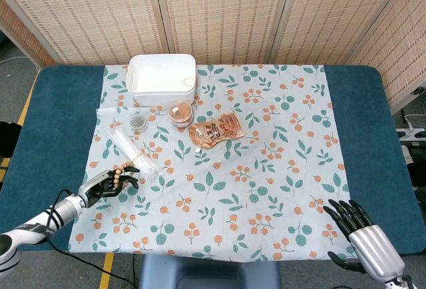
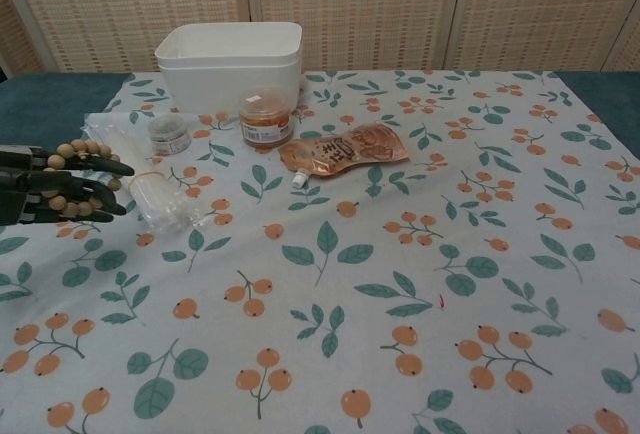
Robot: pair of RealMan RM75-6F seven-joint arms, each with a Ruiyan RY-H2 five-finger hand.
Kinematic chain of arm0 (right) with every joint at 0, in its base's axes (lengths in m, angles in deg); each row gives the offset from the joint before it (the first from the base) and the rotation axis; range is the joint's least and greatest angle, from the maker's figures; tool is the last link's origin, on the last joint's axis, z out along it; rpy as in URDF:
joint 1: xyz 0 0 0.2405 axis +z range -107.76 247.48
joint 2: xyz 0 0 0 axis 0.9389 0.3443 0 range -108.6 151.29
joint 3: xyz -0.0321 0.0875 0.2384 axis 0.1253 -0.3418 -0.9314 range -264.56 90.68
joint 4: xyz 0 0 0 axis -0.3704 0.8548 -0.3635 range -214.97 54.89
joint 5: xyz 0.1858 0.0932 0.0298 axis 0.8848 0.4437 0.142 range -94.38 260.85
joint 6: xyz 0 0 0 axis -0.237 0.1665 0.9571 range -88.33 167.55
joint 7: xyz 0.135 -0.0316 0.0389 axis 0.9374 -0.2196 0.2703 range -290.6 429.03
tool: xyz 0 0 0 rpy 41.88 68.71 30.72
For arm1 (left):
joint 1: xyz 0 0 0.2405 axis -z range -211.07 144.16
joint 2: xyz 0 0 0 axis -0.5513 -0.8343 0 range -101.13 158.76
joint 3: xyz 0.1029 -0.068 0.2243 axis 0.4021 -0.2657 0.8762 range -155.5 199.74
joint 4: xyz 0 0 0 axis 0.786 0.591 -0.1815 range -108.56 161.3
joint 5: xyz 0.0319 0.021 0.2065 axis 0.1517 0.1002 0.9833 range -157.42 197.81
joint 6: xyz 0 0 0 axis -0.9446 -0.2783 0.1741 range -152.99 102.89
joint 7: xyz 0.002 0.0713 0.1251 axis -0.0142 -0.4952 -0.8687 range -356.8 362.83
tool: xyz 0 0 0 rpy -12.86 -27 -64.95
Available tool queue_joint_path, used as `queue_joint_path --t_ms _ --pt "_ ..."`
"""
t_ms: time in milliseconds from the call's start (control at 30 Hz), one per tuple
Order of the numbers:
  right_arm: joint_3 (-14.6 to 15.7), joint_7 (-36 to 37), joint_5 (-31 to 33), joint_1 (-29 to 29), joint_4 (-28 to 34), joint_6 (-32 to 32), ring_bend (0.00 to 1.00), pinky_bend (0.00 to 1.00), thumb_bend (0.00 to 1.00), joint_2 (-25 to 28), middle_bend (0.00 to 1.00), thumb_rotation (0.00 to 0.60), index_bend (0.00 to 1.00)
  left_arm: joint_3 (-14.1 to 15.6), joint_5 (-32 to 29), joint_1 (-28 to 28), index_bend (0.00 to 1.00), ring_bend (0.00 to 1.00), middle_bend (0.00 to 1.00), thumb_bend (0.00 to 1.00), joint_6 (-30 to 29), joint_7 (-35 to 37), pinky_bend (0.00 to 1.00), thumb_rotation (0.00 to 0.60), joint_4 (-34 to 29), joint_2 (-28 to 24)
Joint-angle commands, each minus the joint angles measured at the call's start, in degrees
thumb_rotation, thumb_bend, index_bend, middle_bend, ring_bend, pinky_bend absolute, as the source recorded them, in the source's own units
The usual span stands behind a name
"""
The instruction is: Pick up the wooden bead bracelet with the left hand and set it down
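The wooden bead bracelet [image 1: 124, 171] [image 2: 86, 148] is looped around the fingers of my left hand [image 1: 105, 184] [image 2: 40, 185], low over the left part of the floral cloth. The fingers reach out nearly straight toward the right, with beads above and below them. The hand still carries the bracelet; I cannot tell whether the beads touch the cloth. My right hand [image 1: 361, 234] rests at the bottom right of the head view, fingers spread, holding nothing. It does not show in the chest view.
A clear plastic packet [image 1: 133, 152] [image 2: 150, 182] lies just right of the left hand. Behind it stand a small tin [image 1: 138, 122], an orange-lidded jar [image 1: 180, 113], a brown pouch [image 1: 214, 129] and a white bin [image 1: 162, 91].
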Motion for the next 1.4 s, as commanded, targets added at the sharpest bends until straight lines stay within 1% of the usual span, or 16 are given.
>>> queue_joint_path --t_ms 33,100,200,267,333,367,433,467,600,700,833,933,967,1033,1200,1400 --pt "0.0 0.0 0.1 0.0 0.0 0.0 0.00 0.00 0.20 0.0 0.00 0.462 0.00 0.3 -3.4 1.9 0.17 0.15 0.38 0.59 6.9 1.6 0.00 0.600 4.1 -0.7" --pt "-0.1 0.1 0.1 0.0 0.0 0.0 0.00 0.00 0.20 0.0 0.00 0.462 0.00 0.4 -5.2 2.9 0.15 0.15 0.37 0.56 9.5 2.7 0.00 0.600 6.3 -0.8" --pt "-0.1 0.1 0.0 0.0 0.0 0.1 0.00 0.00 0.20 0.0 0.00 0.462 0.00 0.4 -6.1 3.4 0.16 0.15 0.38 0.54 9.9 1.7 0.00 0.600 7.7 -0.4" --pt "0.0 0.0 0.0 0.0 0.0 0.0 0.00 0.00 0.20 0.0 0.00 0.461 0.00 0.5 -7.8 3.2 0.22 0.15 0.39 0.51 9.0 2.9 0.00 0.595 8.1 0.1" --pt "0.0 -0.1 0.0 0.0 0.0 -0.1 0.00 0.00 0.20 0.0 0.00 0.461 0.00 0.9 -8.4 2.9 0.32 0.16 0.41 0.47 7.1 3.8 0.00 0.566 7.4 0.2" --pt "0.0 -0.1 0.0 0.0 0.0 -0.2 0.00 0.00 0.20 0.0 0.00 0.462 0.00 1.1 -8.1 2.9 0.37 0.16 0.42 0.45 6.3 3.3 0.00 0.517 7.0 0.1" --pt "0.0 -0.1 0.0 0.0 0.0 -0.2 0.00 0.00 0.20 0.0 0.00 0.461 0.00 1.5 -7.8 2.5 0.43 0.16 0.43 0.43 4.4 3.2 0.00 0.350 5.9 -0.1" --pt "0.0 -0.1 0.0 0.0 0.1 -0.1 0.00 0.00 0.20 0.0 0.00 0.461 0.00 1.7 -7.9 2.4 0.45 0.16 0.43 0.43 4.0 3.4 0.00 0.291 5.4 -0.2" --pt "0.0 -0.1 -0.2 -0.1 0.0 0.0 0.00 0.00 0.20 0.0 0.00 0.462 0.00 2.7 -8.0 2.4 0.52 0.17 0.45 0.43 2.4 4.8 0.00 0.134 3.8 -1.0" --pt "0.0 0.0 -0.2 -0.1 0.0 0.1 0.00 0.00 0.20 0.1 0.00 0.463 0.00 3.1 -7.8 2.3 0.56 0.18 0.47 0.44 2.0 4.9 0.00 0.127 3.1 -1.3" --pt "0.1 0.2 -0.5 -0.2 0.0 0.5 0.00 0.00 0.20 0.2 0.00 0.462 0.00 3.3 -7.4 2.2 0.57 0.18 0.48 0.47 1.0 4.5 0.00 0.124 2.2 -1.5" --pt "0.1 0.4 -0.6 -0.3 -0.1 0.6 0.00 0.00 0.20 0.3 0.00 0.461 0.00 3.5 -7.4 2.1 0.57 0.18 0.48 0.53 0.5 4.6 0.00 0.122 1.9 -1.6" --pt "0.1 0.4 -0.6 -0.3 -0.1 0.6 0.00 0.00 0.20 0.3 0.00 0.461 0.00 3.6 -7.4 2.1 0.57 0.18 0.48 0.56 0.5 4.6 0.00 0.130 1.8 -1.7" --pt "0.1 0.4 -0.6 -0.3 -0.1 0.6 0.00 0.00 0.20 0.3 0.00 0.461 0.00 3.7 -7.4 2.2 0.57 0.18 0.48 0.58 0.6 4.8 0.00 0.139 1.9 -1.7" --pt "0.2 0.3 -0.8 -0.4 -0.1 0.7 0.00 0.00 0.20 0.3 0.00 0.461 0.00 3.9 -7.2 2.4 0.57 0.18 0.49 0.66 0.5 4.6 0.00 0.216 2.0 -1.7" --pt "0.3 0.3 -1.1 -0.5 -0.1 1.0 0.00 0.00 0.20 0.4 0.00 0.462 0.00 4.1 -7.1 2.4 0.57 0.18 0.49 0.72 0.2 4.4 0.00 0.237 1.9 -1.6"
